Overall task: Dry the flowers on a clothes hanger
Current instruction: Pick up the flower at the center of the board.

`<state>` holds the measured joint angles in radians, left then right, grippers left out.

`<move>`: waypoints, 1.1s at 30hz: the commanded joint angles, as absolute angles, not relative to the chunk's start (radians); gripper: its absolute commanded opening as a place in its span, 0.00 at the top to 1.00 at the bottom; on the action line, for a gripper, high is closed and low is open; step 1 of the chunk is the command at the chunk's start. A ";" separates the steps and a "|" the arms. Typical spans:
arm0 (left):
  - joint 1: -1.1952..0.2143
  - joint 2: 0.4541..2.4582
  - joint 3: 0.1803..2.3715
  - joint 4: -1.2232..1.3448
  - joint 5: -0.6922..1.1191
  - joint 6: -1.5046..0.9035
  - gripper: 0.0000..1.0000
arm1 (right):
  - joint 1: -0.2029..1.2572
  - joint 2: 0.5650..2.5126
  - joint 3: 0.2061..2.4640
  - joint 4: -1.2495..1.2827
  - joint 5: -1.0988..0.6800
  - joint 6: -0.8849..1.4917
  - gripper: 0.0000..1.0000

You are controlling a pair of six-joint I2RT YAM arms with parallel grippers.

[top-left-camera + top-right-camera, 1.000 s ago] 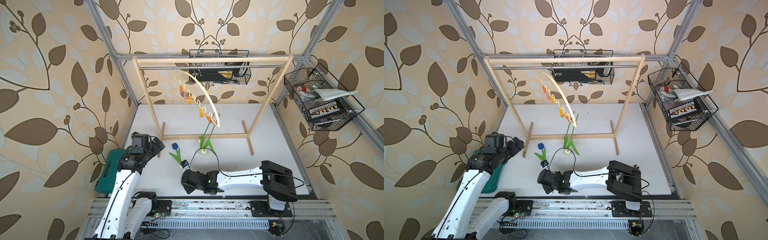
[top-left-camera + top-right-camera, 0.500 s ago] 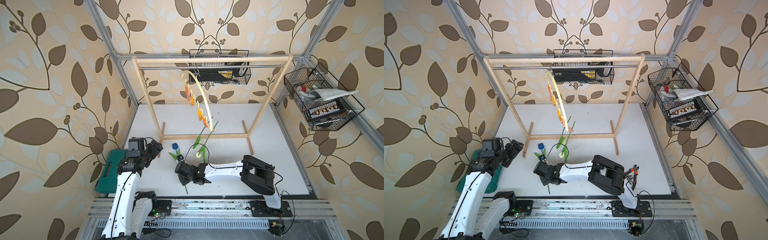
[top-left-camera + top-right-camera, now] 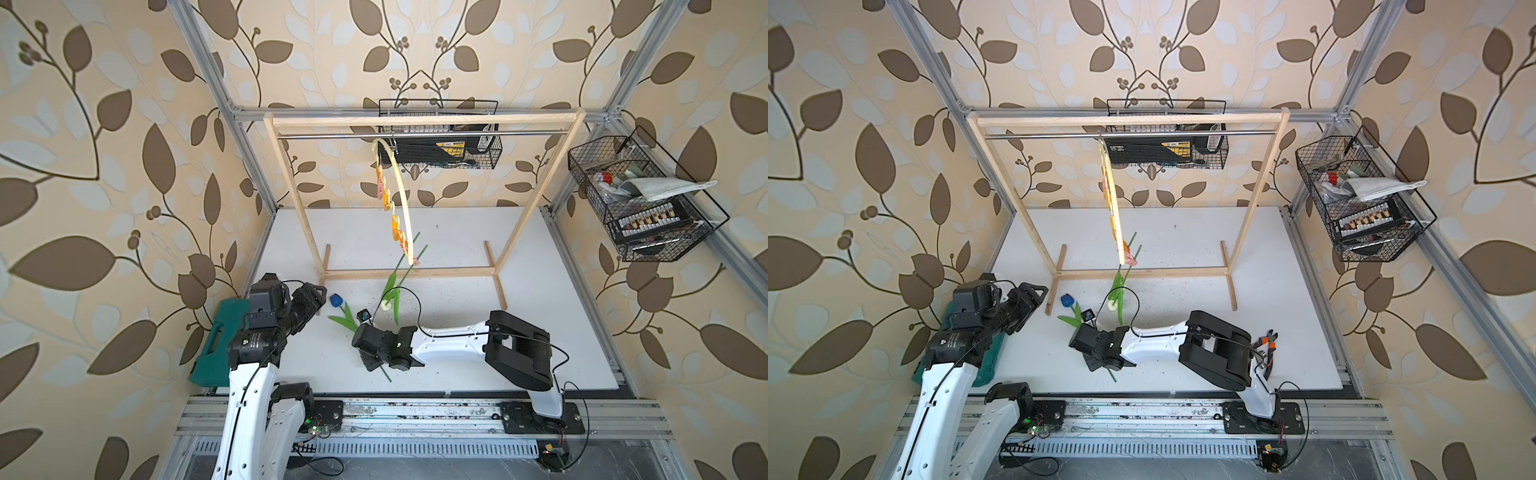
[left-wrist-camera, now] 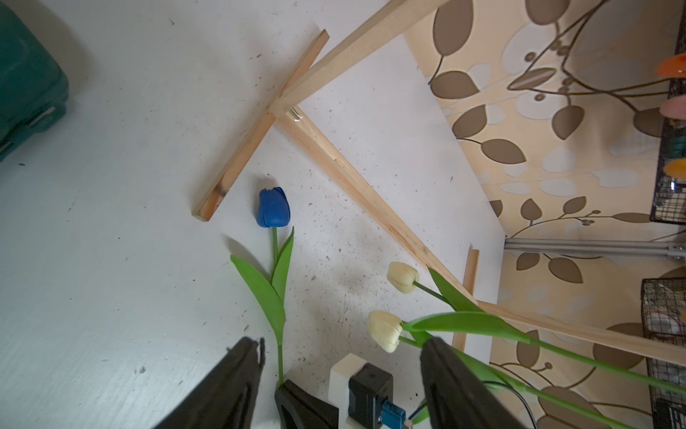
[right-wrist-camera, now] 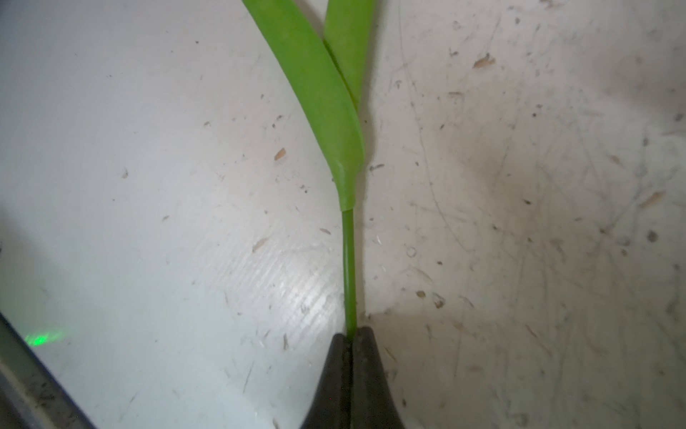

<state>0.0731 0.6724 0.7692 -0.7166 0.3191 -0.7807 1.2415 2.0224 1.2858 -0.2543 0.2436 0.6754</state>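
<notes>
The blue tulip (image 4: pixel 273 207) lies flat on the table (image 3: pixel 457 232). The right gripper (image 5: pixel 352 334) is clamped on its bare stem (image 5: pixel 349 267) just below the leaves (image 5: pixel 323 93), fingertips pressed together on the thin green rod, low at the table surface. The head lies out ahead of the fingertips, and a short stem end pokes out behind them in a top view. The step in hand looks like the lift. The grip sits low on a long, whippy stem, so the head will likely droop and swing, and a slow, straight rise before any turn would serve best (a thin round stem may also twist between flat pads). Above and beyond this gripper the hanger (image 3: pixel 405 201) hangs tilted from the rack (image 3: pixel 291 187), with two cream tulips (image 4: pixel 402 276) dangling head-down from its low end, heads just past the gripper's wrist. That crowding is the hazard: bring the blue one up clear of their leaves and aim its stem at a free clip (image 3: pixel 384 193) higher on the arc. The left gripper (image 4: pixel 343 343) hovers beside the blue head, fingers apart and holding nothing, and is well placed to steady the hanger.
</notes>
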 commanded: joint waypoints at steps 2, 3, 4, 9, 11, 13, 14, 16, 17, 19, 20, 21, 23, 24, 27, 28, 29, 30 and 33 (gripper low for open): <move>0.078 0.667 0.846 -0.719 0.490 -0.706 0.30 | 1.238 1.893 1.266 -0.307 0.256 0.651 1.00; 0.078 0.662 0.853 -0.708 0.542 -0.697 0.30 | 1.232 1.861 1.263 -0.307 0.240 0.650 1.00; 0.078 0.655 0.857 -0.689 0.594 -0.688 0.31 | 1.223 1.829 1.260 -0.298 0.216 0.652 1.00; 0.077 0.612 0.864 -0.655 0.728 -0.663 0.40 | 1.173 1.707 1.228 -0.220 0.085 0.692 1.00; 0.077 0.609 0.863 -0.658 0.757 -0.660 0.43 | 1.165 1.681 1.235 -0.202 0.065 0.703 1.00; 0.075 0.613 0.857 -0.658 0.777 -0.668 0.47 | 1.164 1.669 1.254 -0.190 0.071 0.703 1.00; 0.073 0.616 0.852 -0.656 0.779 -0.673 0.47 | 1.164 1.670 1.266 -0.190 0.080 0.700 1.00; 0.063 0.618 0.836 -0.648 0.771 -0.687 0.49 | 1.162 1.683 1.297 -0.195 0.093 0.692 1.00; 0.059 0.618 0.827 -0.641 0.765 -0.695 0.50 | 1.161 1.690 1.311 -0.198 0.095 0.690 1.00; 0.040 0.621 0.803 -0.617 0.751 -0.719 0.52 | 1.161 1.708 1.337 -0.199 0.091 0.689 1.00; 0.027 0.622 0.795 -0.610 0.738 -0.726 0.53 | 1.161 1.713 1.345 -0.199 0.089 0.689 1.00; 0.010 0.627 0.786 -0.597 0.729 -0.732 0.53 | 1.161 1.717 1.351 -0.197 0.087 0.690 1.00; -0.026 0.641 0.778 -0.585 0.695 -0.738 0.54 | 1.161 1.716 1.350 -0.191 0.092 0.693 1.00; -0.053 0.652 0.776 -0.582 0.672 -0.738 0.54 | 1.161 1.711 1.348 -0.185 0.100 0.695 1.00; -0.138 0.685 0.779 -0.577 0.587 -0.738 0.54 | 1.160 1.690 1.341 -0.173 0.118 0.694 1.00; -0.164 0.700 0.781 -0.574 0.560 -0.738 0.54 | 1.160 1.685 1.342 -0.170 0.121 0.691 1.00; -0.179 0.710 0.780 -0.570 0.544 -0.739 0.54 | 1.159 1.681 1.345 -0.171 0.122 0.688 1.00; -0.190 0.724 0.778 -0.564 0.535 -0.742 0.54 | 1.160 1.677 1.345 -0.172 0.124 0.685 1.00; -0.202 0.745 0.785 -0.555 0.522 -0.745 0.54 | 1.155 1.674 1.348 -0.179 0.126 0.680 1.00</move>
